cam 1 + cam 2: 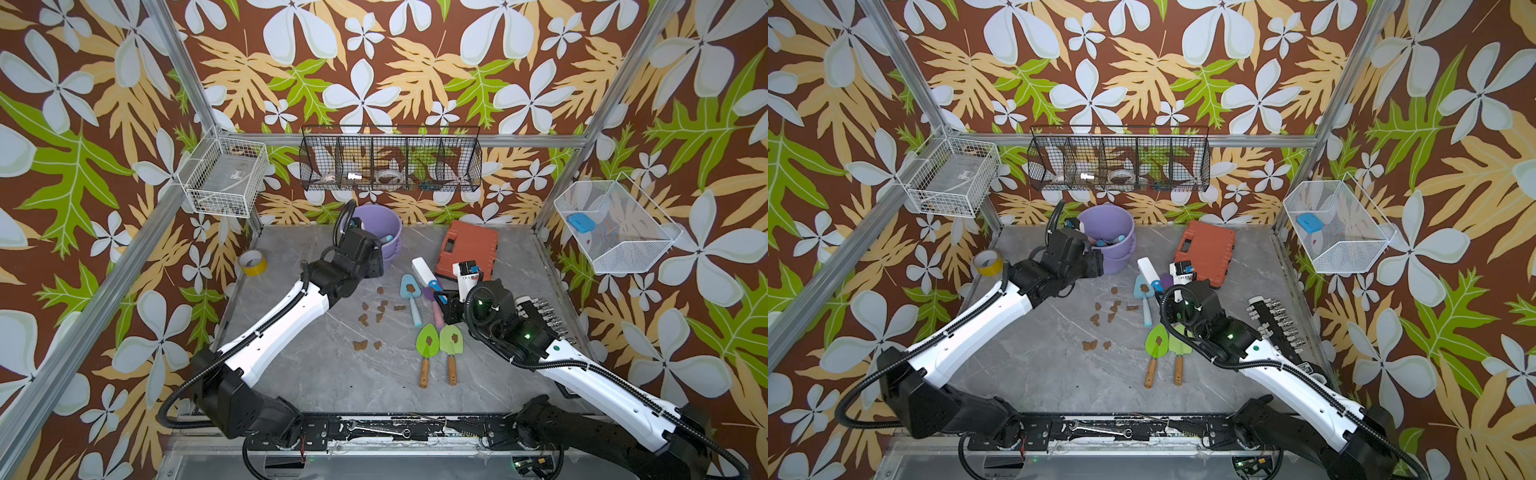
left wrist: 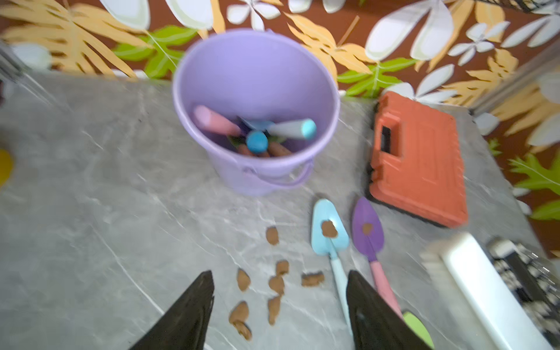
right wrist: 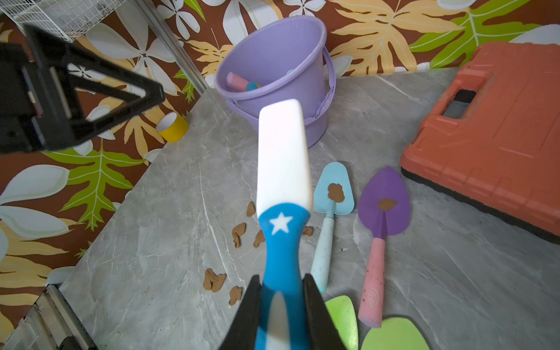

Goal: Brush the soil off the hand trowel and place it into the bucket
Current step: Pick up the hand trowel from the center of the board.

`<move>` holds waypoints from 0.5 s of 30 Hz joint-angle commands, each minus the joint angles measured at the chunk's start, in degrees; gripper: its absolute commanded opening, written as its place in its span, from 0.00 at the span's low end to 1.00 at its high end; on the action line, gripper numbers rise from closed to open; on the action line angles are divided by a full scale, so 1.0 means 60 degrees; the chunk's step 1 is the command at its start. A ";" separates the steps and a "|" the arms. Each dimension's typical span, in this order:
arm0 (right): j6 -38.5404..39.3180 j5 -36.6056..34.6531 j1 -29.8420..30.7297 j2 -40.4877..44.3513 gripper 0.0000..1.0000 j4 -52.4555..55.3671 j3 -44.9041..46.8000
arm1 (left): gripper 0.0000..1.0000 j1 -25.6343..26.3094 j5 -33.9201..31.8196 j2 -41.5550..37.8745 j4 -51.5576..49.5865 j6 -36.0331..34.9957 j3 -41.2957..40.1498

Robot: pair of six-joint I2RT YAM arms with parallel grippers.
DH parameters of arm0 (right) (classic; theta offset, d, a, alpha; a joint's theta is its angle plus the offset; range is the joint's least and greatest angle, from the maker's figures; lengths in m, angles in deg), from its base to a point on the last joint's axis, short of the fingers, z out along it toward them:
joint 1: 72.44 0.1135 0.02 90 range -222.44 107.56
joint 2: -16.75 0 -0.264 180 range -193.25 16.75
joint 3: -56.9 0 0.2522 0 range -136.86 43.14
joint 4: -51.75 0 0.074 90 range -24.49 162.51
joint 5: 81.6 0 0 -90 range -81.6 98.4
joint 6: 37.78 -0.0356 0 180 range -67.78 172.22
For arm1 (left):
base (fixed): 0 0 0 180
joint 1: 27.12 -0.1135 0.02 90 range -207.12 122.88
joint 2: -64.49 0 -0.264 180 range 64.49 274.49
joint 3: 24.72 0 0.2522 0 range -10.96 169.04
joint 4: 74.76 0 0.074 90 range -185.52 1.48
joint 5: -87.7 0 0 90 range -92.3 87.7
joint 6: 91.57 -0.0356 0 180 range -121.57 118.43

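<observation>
L gripper (image 2: 278, 272) has its jaws apart w/ nothing between them. It hangs just short of the bucket (image 2: 257, 69), which stands upright straight ahead of it at the back of the table (image 2: 91, 212). Several handles (image 2: 295, 128) stick up inside (pink, blue, wood), so I'd say a good part of the job is done. Below and just past its fingertips lie loose soil (image 2: 277, 285) blobs, off any blade. Four trowels are left, each w/ one blob on the blade. Blue trowel (image 2: 325, 212) lies flat on the side of the L gripper facing the R arm. Purple trowel (image 2: 368, 212) is beside it, approx. parallel. Their long axes run front-to-back, blade tips toward the bucket end, handles toward the arm bases. Both lie below and ahead of the R gripper. Green trowels (image 1: 423, 347) lie side by side behind it, nearer the bases, same heading, wooden handles rearward. R gripper (image 3: 281, 281) is clamped on the brush (image 3: 283, 151) handle, white head held fwd toward the bucket. The head touches nothing. Next is prob. the blue one.
</observation>
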State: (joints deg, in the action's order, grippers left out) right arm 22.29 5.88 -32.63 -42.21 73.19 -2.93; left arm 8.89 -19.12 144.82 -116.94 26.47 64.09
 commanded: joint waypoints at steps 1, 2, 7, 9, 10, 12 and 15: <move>-0.0231 -0.0107 0.0004 0.0059 0.00 -0.0207 0.0296 | 0.71 0.0652 0.0836 -0.0695 0.1417 0.1108 -0.1403; -0.0276 -0.0092 0.0008 0.0004 0.00 -0.0211 0.0358 | 0.71 0.0946 0.0619 -0.0849 0.1555 0.1308 -0.1804; -0.0345 0.0053 0.0015 -0.0690 0.00 -0.0043 0.0410 | 0.76 0.1887 0.0220 -0.0754 0.2109 0.2397 -0.3358; -0.0306 0.0000 0.0006 -0.0857 0.00 -0.0051 0.0423 | 0.84 0.2168 -0.0040 -0.0414 0.2177 0.2632 -0.3491; -0.0299 -0.0113 0.0013 -0.0916 0.00 -0.0064 0.0423 | 0.85 0.2297 -0.0145 -0.0172 0.2175 0.2677 -0.3426; -0.0299 -0.0345 -0.0009 -0.1008 0.00 -0.0071 0.0401 | 0.85 0.2397 -0.0176 0.0309 0.2211 0.2647 -0.3186; -0.0382 -0.0597 -0.0083 -0.1030 0.00 0.0024 0.0312 | 0.84 0.2461 0.0034 0.1012 0.2475 0.2429 -0.2742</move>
State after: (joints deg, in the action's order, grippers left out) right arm 20.72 4.89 -32.91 -48.46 73.91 -0.50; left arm 23.32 -18.40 148.78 -105.80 40.52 46.08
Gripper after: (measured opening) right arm 0.193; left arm 0.840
